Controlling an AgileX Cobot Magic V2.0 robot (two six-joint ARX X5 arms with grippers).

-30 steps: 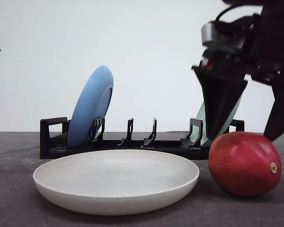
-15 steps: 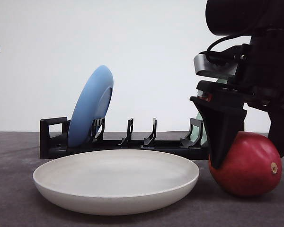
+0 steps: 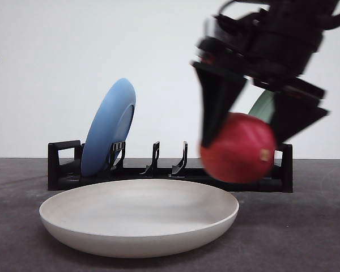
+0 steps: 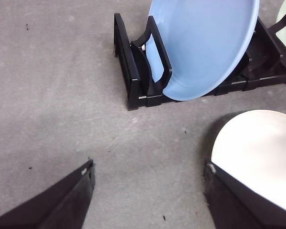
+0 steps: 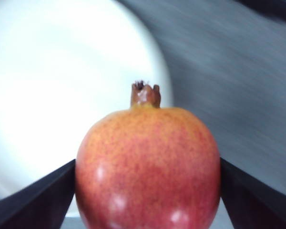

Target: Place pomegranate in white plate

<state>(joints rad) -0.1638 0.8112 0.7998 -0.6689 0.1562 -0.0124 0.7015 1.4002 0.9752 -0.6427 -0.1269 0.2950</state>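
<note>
**Fruit lifted, heading for the plate**

Right gripper (image 3: 246,133) is clamped on the pomegranate (image 3: 238,148), a finger on each side. A second ago the fruit sat on the counter (image 3: 306,226) beside the white plate (image 3: 139,215) — now it hangs in the air over the plate's right rim, so moving it over the plate's middle, the lowering and release remain. Motion blur smears the front view; the exact contact points are probably hidden. Left gripper (image 4: 148,191) stands wide apart, empty, near the blue plate (image 4: 202,43) in its rack (image 4: 133,81).
</note>
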